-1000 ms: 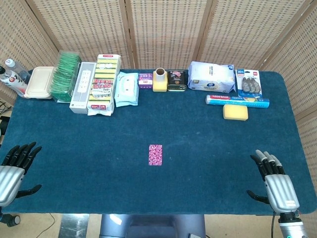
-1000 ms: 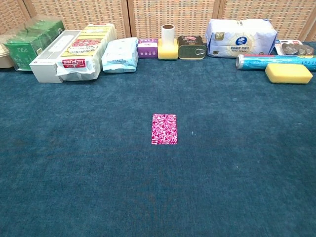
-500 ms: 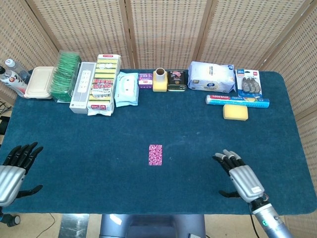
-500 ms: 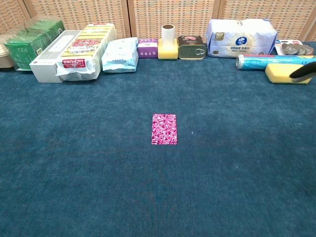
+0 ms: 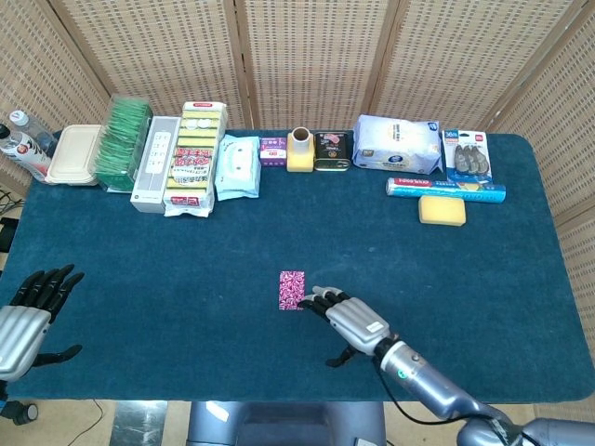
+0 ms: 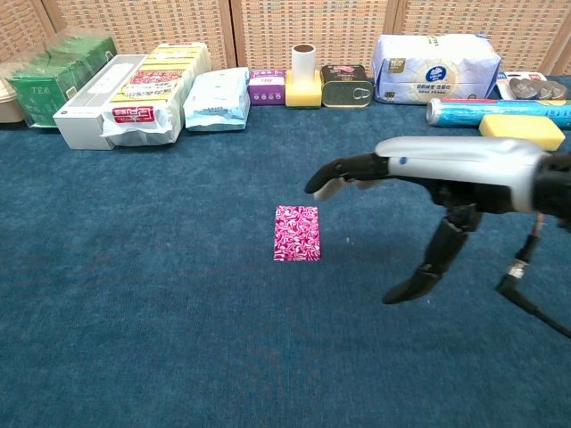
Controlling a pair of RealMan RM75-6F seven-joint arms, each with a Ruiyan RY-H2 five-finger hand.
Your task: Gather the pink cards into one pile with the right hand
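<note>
A pink patterned card pile [image 5: 292, 290] [image 6: 296, 233] lies flat near the middle of the blue table. My right hand [image 5: 348, 318] [image 6: 419, 192] hovers just right of it, fingers spread and stretched toward the pile, thumb hanging down, holding nothing. Its fingertips [image 6: 319, 184] stand above and to the right of the pile; whether they touch it I cannot tell. My left hand [image 5: 26, 316] stays at the table's front left corner, fingers apart and empty, seen only in the head view.
Along the back edge stand a green tea box [image 6: 46, 78], a white box [image 6: 94, 101], snack packs [image 6: 152, 89], a wipes pack [image 6: 217, 98], a yellow block with a white tube, a tin [image 6: 346, 86], a tissue pack [image 6: 435, 67], a blue roll [image 6: 495, 111] and a yellow sponge [image 6: 520, 130].
My right hand has swept left from the table's front right corner to just beside the pink pile. The pile and my left hand have stayed put.
</note>
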